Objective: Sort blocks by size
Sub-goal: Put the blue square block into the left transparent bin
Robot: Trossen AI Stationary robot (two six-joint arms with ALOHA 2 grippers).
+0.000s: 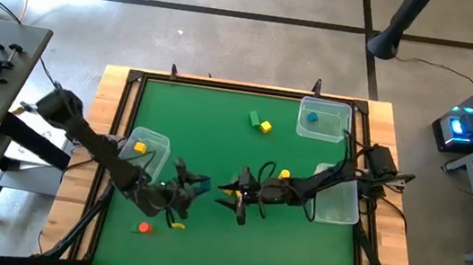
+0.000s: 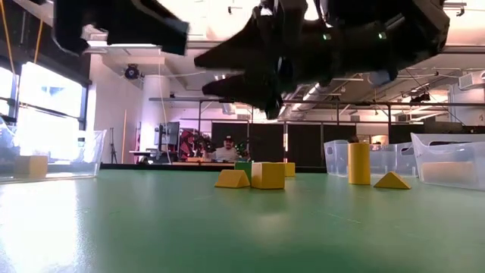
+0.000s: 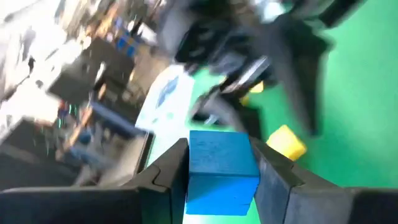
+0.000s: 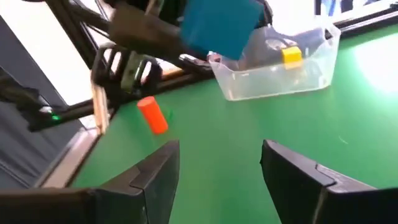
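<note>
High view: blue cube (image 1: pixel 201 182) held off the green worktop (image 1: pixel 219 130) in the left tool (image 1: pixel 194 184), near the middle and facing the right tool (image 1: pixel 235 192) just beside it. Looks like a hand-over between arms, judging from the two tools meeting nose to nose above the mat. Left wrist view: blue cube (image 3: pixel 222 171) clamped between both dark fingers (image 3: pixel 171 168), flat faces against the pads, so left tool closed on it. Right wrist view: right tool's fingers (image 4: pixel 158 171) spread wide with nothing between them, only bare mat; blue cube (image 4: pixel 224 25) seen beyond, apart from them. Clear bin (image 1: pixel 145 153) on the left with a yellow block (image 1: pixel 140 148) inside; far bin (image 1: pixel 324 119) holding a blue block (image 1: pixel 312 117); likely one bin per size. Orange-red cylinder (image 1: pixel 144 227) loose on the mat near the front edge.
</note>
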